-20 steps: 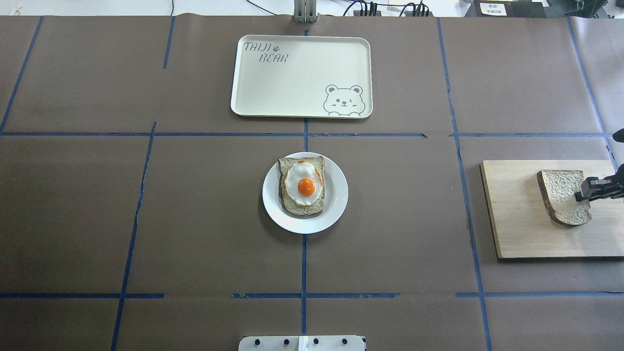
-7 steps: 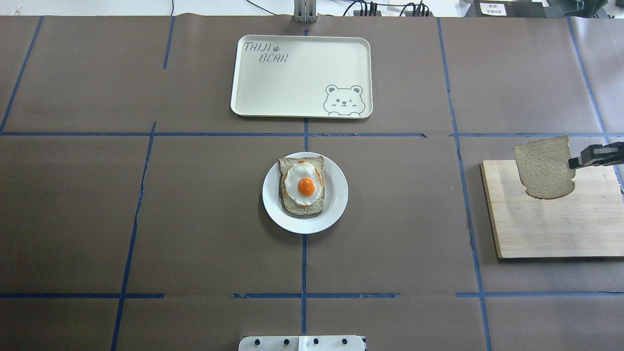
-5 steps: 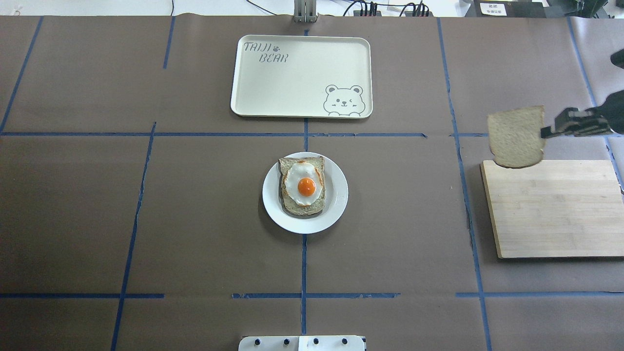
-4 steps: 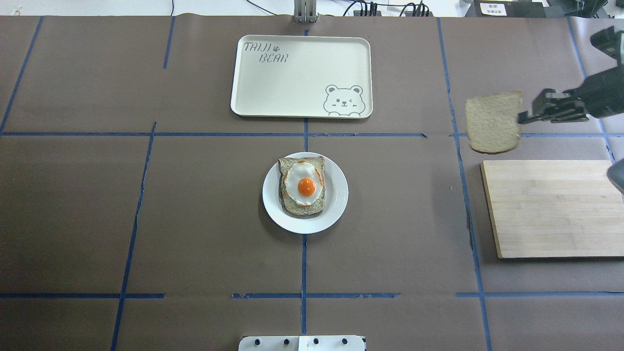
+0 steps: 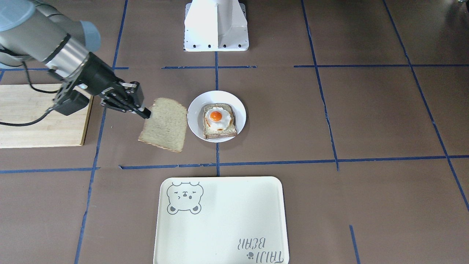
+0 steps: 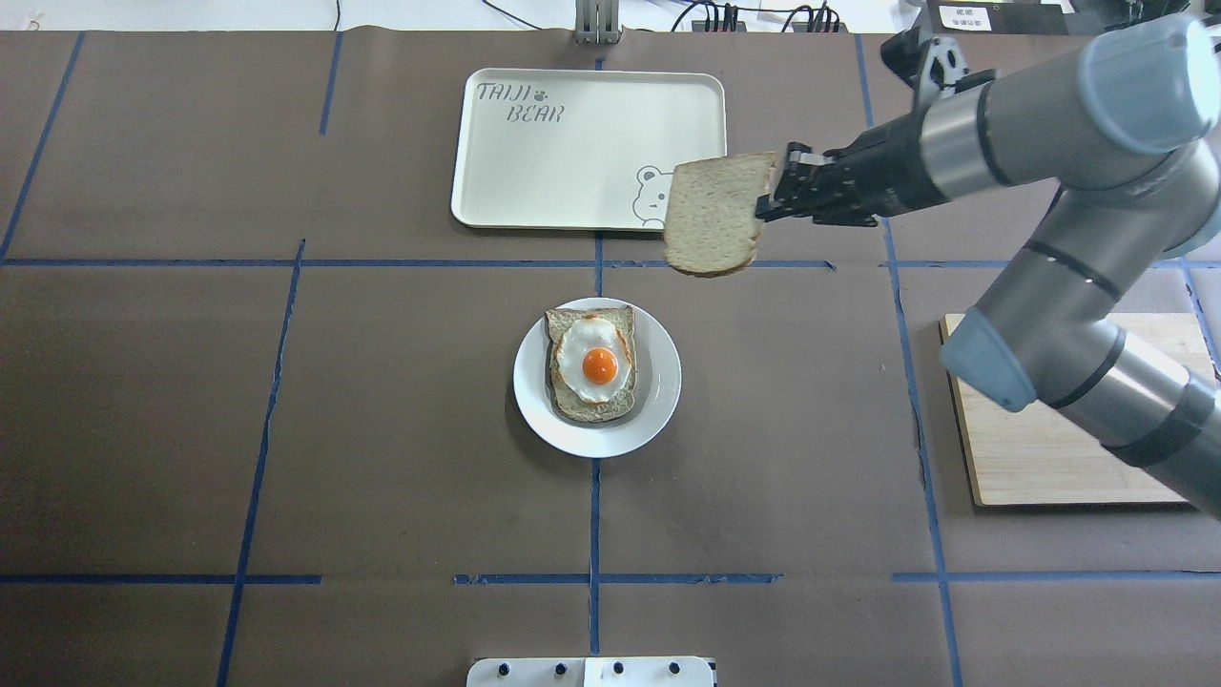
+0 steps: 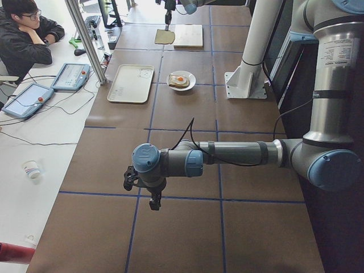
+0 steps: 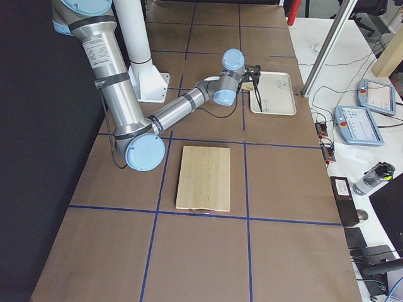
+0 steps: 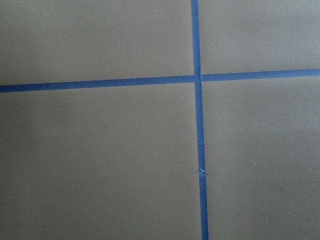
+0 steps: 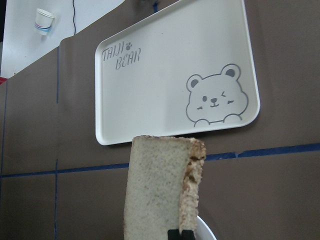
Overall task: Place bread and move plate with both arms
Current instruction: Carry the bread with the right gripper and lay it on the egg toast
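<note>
My right gripper (image 6: 763,208) is shut on one edge of the plain bread slice (image 6: 713,215) and holds it in the air, tilted with its broad face up. The slice is just right of the tray's bear corner and behind the white plate (image 6: 658,405). In the front-facing view the bread (image 5: 165,124) hangs right next to the plate (image 5: 194,121). The right wrist view shows the bread (image 10: 160,185) from above. The plate carries a slice topped with a fried egg (image 6: 593,367). My left gripper (image 7: 152,199) shows only in the exterior left view, low over bare table far from the plate; it is wide open.
A cream tray (image 6: 572,162) with a bear drawing lies at the back centre. A wooden cutting board (image 6: 1049,458) lies at the right, bare, partly under my right arm. The white robot base (image 5: 216,25) stands at the near edge.
My right gripper lifted the bread off the cutting board and carried it left across the table to a spot between the tray and the plate. The plate and tray have not moved.
</note>
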Controlling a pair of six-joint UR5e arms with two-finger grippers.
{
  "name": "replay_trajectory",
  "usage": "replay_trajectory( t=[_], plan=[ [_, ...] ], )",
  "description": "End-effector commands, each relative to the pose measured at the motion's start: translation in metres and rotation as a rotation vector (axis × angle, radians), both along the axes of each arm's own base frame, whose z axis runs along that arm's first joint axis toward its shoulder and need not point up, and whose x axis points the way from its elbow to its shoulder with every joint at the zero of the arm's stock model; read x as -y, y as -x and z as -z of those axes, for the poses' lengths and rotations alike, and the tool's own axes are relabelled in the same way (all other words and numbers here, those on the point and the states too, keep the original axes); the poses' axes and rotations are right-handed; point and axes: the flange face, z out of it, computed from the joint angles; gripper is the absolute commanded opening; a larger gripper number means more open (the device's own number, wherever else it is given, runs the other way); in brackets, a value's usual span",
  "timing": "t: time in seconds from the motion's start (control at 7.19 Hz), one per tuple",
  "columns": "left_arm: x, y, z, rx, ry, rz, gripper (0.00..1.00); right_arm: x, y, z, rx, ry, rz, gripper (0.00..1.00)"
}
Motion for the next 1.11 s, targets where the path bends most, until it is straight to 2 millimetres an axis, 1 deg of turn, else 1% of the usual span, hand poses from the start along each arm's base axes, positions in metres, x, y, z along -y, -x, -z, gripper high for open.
replay_trajectory(
  t=[0.0, 0.14, 0.28, 0.42, 0.56, 0.7, 0.83, 0.97],
  plan=[
    [-0.001, 0.0, -0.002, 0.0, 0.004, 0.0, 1.0, -0.07, 0.112, 0.001, 0.069, -0.075, -0.063, 0.0],
    [0.0, 0.0, -0.004, 0.0, 0.006, 0.0, 1.0, -0.084, 0.138, -0.016, 0.082, -0.09, -0.05, 0.0],
    [0.0, 0.0, -0.004, 0.0, 0.006, 0.0, 1.0, -0.089, 0.149, -0.026, 0.059, -0.148, -0.027, 0.0],
    [0.0, 0.0, -0.004, 0.0, 0.008, 0.0, 1.0, -0.092, 0.154, -0.03, 0.043, -0.173, -0.016, 0.0],
    [0.0, 0.0, -0.003, 0.0, 0.006, 0.0, 1.0, -0.094, 0.154, -0.039, 0.03, -0.171, -0.007, 0.0],
    [0.0, 0.0, -0.001, 0.0, 0.003, 0.0, 1.0, -0.097, 0.153, -0.05, 0.014, -0.17, 0.005, 0.0],
    [0.0, 0.0, -0.001, 0.0, 0.004, 0.001, 1.0, -0.103, 0.155, -0.062, -0.008, -0.178, 0.021, 0.0],
    [0.0, 0.0, -0.001, 0.0, 0.003, 0.001, 1.0, -0.104, 0.157, -0.064, -0.015, -0.177, 0.022, 0.1]
  ],
)
